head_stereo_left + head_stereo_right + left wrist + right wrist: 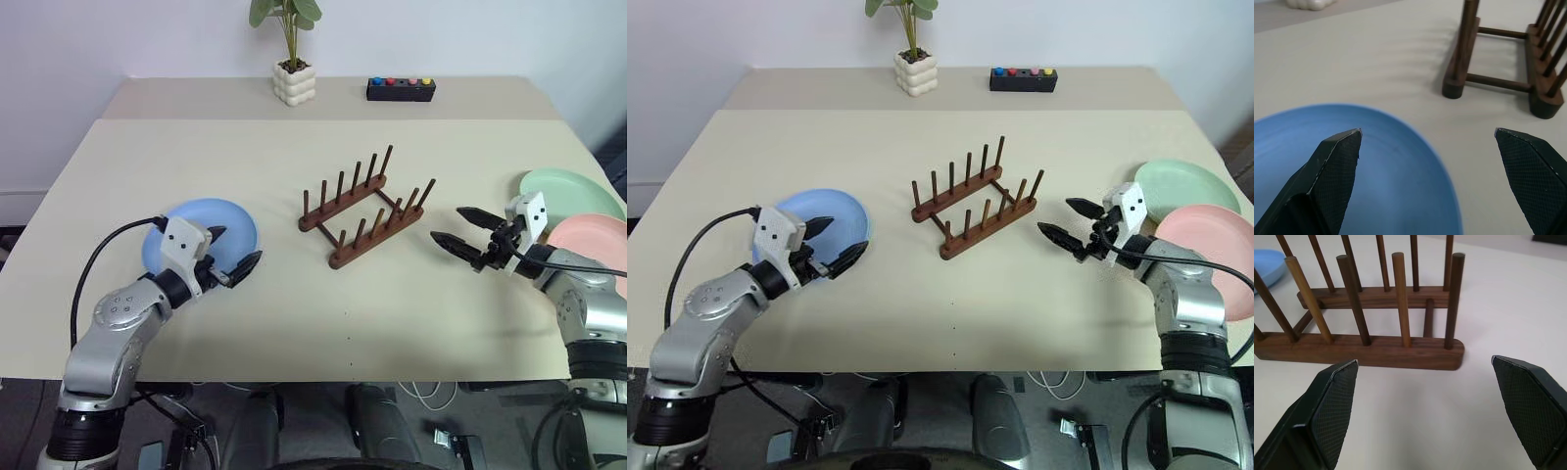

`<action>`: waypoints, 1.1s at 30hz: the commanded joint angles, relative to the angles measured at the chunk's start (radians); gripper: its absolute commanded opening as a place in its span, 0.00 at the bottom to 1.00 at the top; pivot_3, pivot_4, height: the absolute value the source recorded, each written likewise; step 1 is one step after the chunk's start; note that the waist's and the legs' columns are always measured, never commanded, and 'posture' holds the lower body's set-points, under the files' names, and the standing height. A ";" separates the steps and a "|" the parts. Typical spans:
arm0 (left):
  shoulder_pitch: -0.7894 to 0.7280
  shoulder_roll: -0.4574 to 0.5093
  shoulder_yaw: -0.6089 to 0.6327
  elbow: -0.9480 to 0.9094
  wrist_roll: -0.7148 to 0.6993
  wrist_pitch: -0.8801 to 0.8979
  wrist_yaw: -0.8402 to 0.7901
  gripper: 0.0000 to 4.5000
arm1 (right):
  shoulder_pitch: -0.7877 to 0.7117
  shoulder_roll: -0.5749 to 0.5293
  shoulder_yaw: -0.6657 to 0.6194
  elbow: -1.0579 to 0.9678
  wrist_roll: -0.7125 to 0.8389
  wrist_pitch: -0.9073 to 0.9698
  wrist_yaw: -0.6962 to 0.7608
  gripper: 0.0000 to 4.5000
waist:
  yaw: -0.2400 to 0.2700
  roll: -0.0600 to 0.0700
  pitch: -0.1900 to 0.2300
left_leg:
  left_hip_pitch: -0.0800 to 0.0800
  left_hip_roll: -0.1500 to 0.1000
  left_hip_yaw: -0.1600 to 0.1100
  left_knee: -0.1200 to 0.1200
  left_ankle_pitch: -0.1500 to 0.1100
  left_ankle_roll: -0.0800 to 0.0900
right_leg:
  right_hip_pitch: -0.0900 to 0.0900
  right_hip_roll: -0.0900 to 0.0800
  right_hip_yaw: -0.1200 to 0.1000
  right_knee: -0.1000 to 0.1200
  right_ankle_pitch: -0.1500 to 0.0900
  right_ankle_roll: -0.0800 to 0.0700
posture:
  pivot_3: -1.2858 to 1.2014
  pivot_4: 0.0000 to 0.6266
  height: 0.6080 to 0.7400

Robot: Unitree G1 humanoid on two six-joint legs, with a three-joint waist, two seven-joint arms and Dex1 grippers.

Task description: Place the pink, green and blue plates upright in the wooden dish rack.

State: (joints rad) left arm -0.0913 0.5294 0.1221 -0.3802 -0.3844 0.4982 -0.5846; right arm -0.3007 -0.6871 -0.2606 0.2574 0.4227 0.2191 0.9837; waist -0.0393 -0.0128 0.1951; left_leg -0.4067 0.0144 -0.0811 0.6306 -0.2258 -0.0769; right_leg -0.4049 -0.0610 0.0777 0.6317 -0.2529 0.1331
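I count three plates and one rack. My left gripper (233,258) hangs released over the blue plate (201,225), lying flat at the table's (294,323) left. The wooden dish rack (361,206) stands mid-table, two rows of six pegs, holding nothing. My right gripper (457,227), spread wide and holding nothing, faces it. The green plate (568,191) and pink plate (593,240) lie far right, partly hidden behind my right arm. I see no readable writing.

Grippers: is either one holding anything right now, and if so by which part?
Nothing is held. The left gripper is open above the blue plate; the right gripper is open beside the wooden dish rack.
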 commanded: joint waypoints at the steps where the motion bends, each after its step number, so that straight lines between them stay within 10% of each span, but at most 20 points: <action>1: -0.015 0.017 -0.006 -0.020 -0.025 0.005 -0.035 1.00 | 0.041 -0.028 -0.066 -0.089 0.036 0.032 -0.032 0.99 | -0.002 0.000 0.000 | 0.000 0.000 0.000 0.000 0.000 0.000 | 0.000 0.000 0.000 0.000 0.000 0.000 | 0.52 0.24 0.92; 15: -0.080 0.082 -0.282 -0.110 -0.042 0.118 -0.209 1.00 | 0.313 -0.051 -0.069 -0.488 0.135 0.222 -0.025 0.99 | 0.005 0.000 -0.001 | 0.000 0.000 0.000 0.002 0.000 0.000 | 0.002 0.000 0.000 0.000 -0.002 -0.004 | 0.52 0.24 0.92; 33: -0.196 -0.176 -0.473 0.099 0.218 0.134 0.061 1.00 | 0.424 0.083 -0.006 -0.753 0.198 0.277 -0.189 0.99 | 0.009 -0.001 -0.001 | 0.000 0.000 0.000 0.002 0.000 0.000 | 0.001 0.000 0.000 0.000 -0.002 -0.003 | 0.52 0.24 0.92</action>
State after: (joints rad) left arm -0.2923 0.3570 -0.3549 -0.2785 -0.1837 0.6425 -0.5377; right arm 0.1152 -0.6064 -0.2592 -0.4418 0.5942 0.4946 0.8039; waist -0.0303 -0.0133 0.1937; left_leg -0.4065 0.0145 -0.0815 0.6322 -0.2260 -0.0765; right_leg -0.4037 -0.0606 0.0780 0.6318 -0.2552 0.1298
